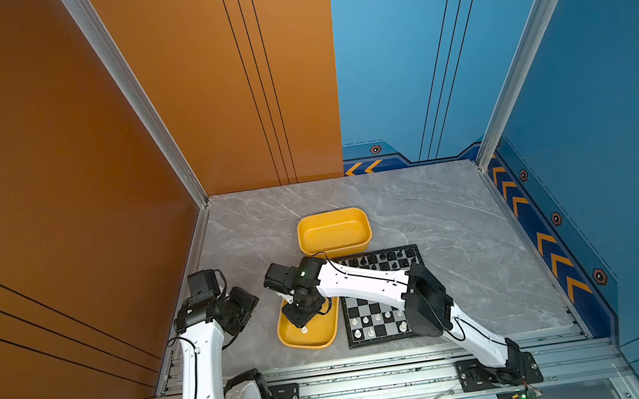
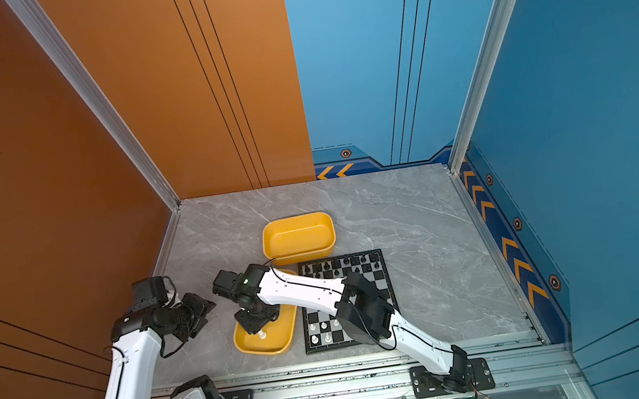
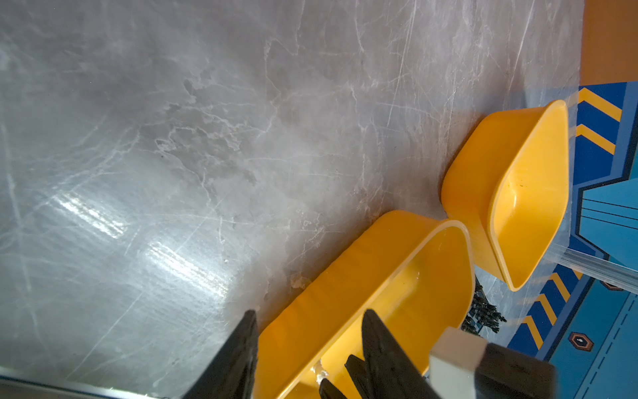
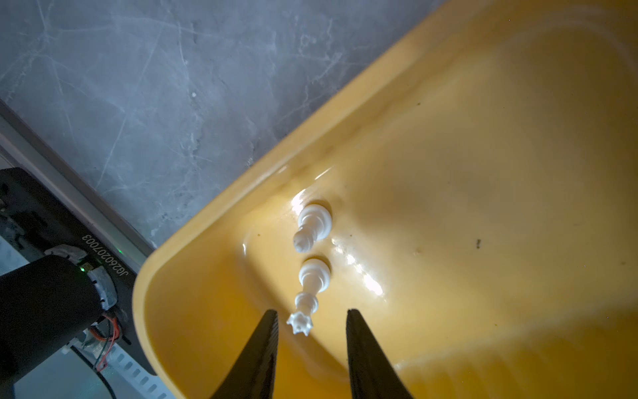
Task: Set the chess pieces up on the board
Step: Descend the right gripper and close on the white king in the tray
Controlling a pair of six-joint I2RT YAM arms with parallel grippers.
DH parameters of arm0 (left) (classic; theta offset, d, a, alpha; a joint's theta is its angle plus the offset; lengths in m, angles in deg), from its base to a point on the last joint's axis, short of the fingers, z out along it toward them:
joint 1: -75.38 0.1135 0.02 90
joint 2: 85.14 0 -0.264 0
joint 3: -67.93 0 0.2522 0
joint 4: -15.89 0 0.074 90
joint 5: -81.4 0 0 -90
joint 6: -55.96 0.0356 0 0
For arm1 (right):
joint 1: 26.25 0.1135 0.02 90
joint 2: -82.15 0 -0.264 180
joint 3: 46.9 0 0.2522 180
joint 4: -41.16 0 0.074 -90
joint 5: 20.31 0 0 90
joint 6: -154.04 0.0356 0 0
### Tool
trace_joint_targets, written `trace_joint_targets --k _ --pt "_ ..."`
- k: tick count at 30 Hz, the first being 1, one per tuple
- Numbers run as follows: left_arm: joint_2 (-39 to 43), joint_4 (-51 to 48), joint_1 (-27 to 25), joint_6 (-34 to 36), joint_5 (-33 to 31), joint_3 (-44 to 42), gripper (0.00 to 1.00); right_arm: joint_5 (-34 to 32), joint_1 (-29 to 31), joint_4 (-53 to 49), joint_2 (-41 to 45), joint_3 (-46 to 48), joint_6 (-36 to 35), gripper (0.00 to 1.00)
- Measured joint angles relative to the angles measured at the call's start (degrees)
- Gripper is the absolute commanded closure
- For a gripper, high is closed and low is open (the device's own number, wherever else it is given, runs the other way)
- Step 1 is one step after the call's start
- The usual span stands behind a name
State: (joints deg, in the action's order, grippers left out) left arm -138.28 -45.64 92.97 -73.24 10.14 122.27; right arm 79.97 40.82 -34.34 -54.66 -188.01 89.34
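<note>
The board lies right of centre. Black chess pieces fill its far rows and several white ones stand in its near rows. In the near yellow tray, left of the board, two white pieces stand upright: a crowned queen and a shorter piece. My right gripper reaches across the board into this tray. It is open, with a fingertip on either side of the queen's crown and not touching it. My left gripper is open and holds nothing, just left of that tray's wall.
A deeper yellow tray stands empty beyond the board's far left corner, close to the near tray. The right arm's white forearm crosses above the board's middle rows. Orange and blue walls close the table's left, back and right.
</note>
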Motion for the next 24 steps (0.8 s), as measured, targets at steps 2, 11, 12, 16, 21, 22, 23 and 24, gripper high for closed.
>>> trace_joint_targets --k 2,11,12,16,21,22,23,24 --pt "0.09 0.0 0.0 0.0 0.0 0.0 0.5 0.0 0.0 0.0 0.0 0.0 0.0 0.63" --pt "0.35 0.0 0.0 0.0 0.0 0.0 0.5 0.0 0.28 -0.04 0.0 0.0 -0.02 0.64" --pt "0.35 0.02 0.0 0.0 0.0 0.0 0.5 0.0 0.37 -0.04 0.0 0.0 -0.02 0.64" --pt "0.35 0.02 0.0 0.0 0.0 0.0 0.5 0.02 0.55 -0.04 0.0 0.0 -0.02 0.65" --pt "0.35 0.02 0.0 0.02 0.0 0.0 0.5 0.02 0.66 -0.04 0.0 0.02 -0.02 0.66" --pt "0.35 0.02 0.0 0.0 0.0 0.0 0.5 0.02 0.68 -0.04 -0.02 0.02 -0.02 0.66" --pt "0.35 0.02 0.0 0.02 0.0 0.0 0.5 0.02 0.68 -0.02 -0.02 0.07 -0.02 0.66" --pt "0.35 0.02 0.0 0.02 0.0 0.0 0.5 0.02 0.72 -0.02 -0.02 0.09 -0.02 0.67"
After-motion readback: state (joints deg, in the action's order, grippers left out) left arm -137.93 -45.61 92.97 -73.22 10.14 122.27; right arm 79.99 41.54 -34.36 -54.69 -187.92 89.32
